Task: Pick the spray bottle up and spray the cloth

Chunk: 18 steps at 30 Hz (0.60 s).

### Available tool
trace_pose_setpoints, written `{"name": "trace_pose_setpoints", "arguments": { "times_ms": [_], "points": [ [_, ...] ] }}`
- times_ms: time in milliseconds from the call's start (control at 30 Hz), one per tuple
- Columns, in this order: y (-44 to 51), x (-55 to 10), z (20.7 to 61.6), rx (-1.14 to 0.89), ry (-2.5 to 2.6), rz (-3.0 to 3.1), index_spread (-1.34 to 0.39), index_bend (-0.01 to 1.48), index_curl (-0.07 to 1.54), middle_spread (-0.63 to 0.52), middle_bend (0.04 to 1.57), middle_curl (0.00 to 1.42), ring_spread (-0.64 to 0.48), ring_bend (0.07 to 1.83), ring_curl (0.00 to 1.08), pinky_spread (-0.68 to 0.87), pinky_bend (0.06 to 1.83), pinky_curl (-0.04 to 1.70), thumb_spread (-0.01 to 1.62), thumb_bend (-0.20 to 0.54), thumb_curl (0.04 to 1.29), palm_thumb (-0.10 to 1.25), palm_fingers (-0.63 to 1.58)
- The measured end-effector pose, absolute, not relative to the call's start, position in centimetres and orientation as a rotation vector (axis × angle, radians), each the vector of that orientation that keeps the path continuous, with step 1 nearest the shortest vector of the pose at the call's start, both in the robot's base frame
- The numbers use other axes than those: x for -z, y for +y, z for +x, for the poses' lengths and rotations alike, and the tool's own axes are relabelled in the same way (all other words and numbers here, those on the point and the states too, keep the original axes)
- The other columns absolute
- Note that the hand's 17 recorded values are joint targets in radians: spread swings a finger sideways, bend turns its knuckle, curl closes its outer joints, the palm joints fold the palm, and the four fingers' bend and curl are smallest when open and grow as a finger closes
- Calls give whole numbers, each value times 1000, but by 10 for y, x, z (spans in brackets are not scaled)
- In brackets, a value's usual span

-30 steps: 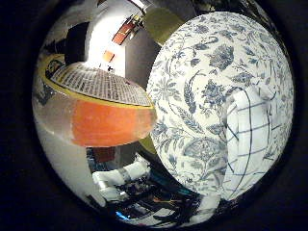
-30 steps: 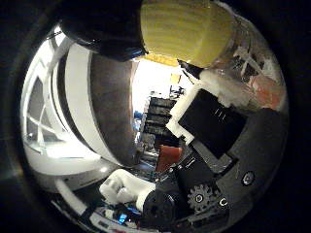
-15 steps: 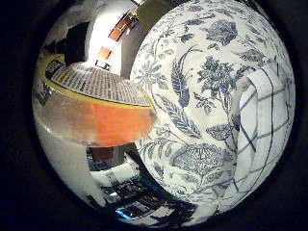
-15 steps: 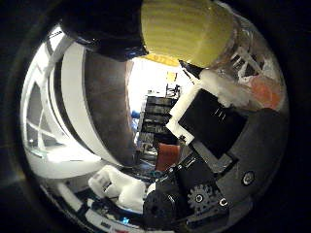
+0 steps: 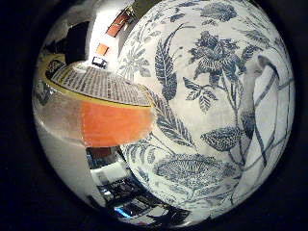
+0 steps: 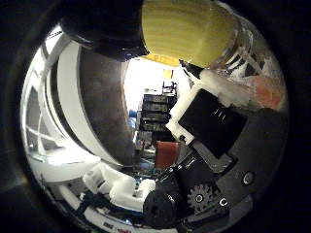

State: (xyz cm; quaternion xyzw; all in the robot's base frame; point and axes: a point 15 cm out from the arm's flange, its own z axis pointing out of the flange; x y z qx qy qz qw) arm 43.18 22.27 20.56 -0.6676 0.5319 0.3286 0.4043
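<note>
The spray bottle [image 5: 96, 113] lies close against my palm. It is clear, holds orange liquid and carries a printed label with a yellow edge. Its yellow ribbed collar [image 6: 187, 29] shows in the thumb side view. My right hand [image 6: 218, 141] is shut on the bottle, with white and black fingers curled against its clear side. Beyond the bottle lies a white cloth with dark grid lines [image 5: 267, 130], on a blue-and-white floral tablecloth [image 5: 192, 96] that fills much of the little finger side view.
Past the hand, the room shows dark shelving [image 6: 155, 114] and a red-orange box [image 6: 167, 153]. White robot parts [image 6: 116, 187] sit at the view's edge.
The floral tablecloth has grown larger in view and the checked cloth has shifted towards the right edge, so the palm has come closer to them. The bottle stays fixed against the palm and the fingers have not shifted.
</note>
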Motion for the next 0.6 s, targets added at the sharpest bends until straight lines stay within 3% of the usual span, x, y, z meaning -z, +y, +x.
{"name": "trace_pose_setpoints", "arguments": {
  "times_ms": [200, 333, 467, 600],
  "points": [
    [223, -205, 427, -838, 1299, -1707, -269, 746, 676, -101, 1233, 580, -203, 1288, 670, -320, 1050, 1018, 724, -36, 690, 903, 989],
    [225, -206, 419, -862, 1274, -1738, -324, 485, 668, -154, 1109, 578, -239, 1242, 640, -397, 1107, 944, 662, -32, 691, 900, 721],
    [219, -201, 413, -858, 1254, -1818, -362, 291, 624, -192, 974, 573, -261, 1228, 620, -449, 1087, 882, 746, -27, 665, 900, 491],
    [217, -204, 412, -846, 1244, -1839, -348, 309, 608, -190, 860, 558, -247, 1097, 584, -363, 895, 838, 910, -29, 617, 860, 213]
  ]
}}
